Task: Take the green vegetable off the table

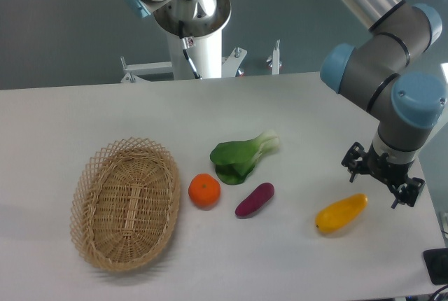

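Note:
The green vegetable [241,157] lies on the white table [84,115] near its middle. Its dark leaves point toward the front left and its pale stalk end toward the back right. My gripper [380,180] hangs at the right side of the table, well to the right of the vegetable and not touching it. Its black fingers are spread open with nothing between them. It hovers well above the table, to the right of a yellow oblong piece [341,213].
An orange [204,190] and a purple eggplant-shaped piece [255,199] sit just in front of the vegetable. A woven oval basket [126,203] stands at the front left. The arm's white base column [196,42] rises behind the table's far edge.

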`<action>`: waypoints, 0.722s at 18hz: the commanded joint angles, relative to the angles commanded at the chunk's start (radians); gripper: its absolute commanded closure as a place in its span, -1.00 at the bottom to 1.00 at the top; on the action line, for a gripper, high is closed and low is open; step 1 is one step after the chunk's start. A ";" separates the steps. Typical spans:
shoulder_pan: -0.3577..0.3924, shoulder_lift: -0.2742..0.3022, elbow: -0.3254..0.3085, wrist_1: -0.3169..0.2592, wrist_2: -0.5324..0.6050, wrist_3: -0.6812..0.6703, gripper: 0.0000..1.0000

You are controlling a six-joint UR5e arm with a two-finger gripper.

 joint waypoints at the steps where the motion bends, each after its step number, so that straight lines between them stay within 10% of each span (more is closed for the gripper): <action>1: 0.000 0.000 0.000 0.000 0.000 0.002 -1.00; 13: 0.003 0.011 -0.034 0.044 -0.003 0.002 -1.00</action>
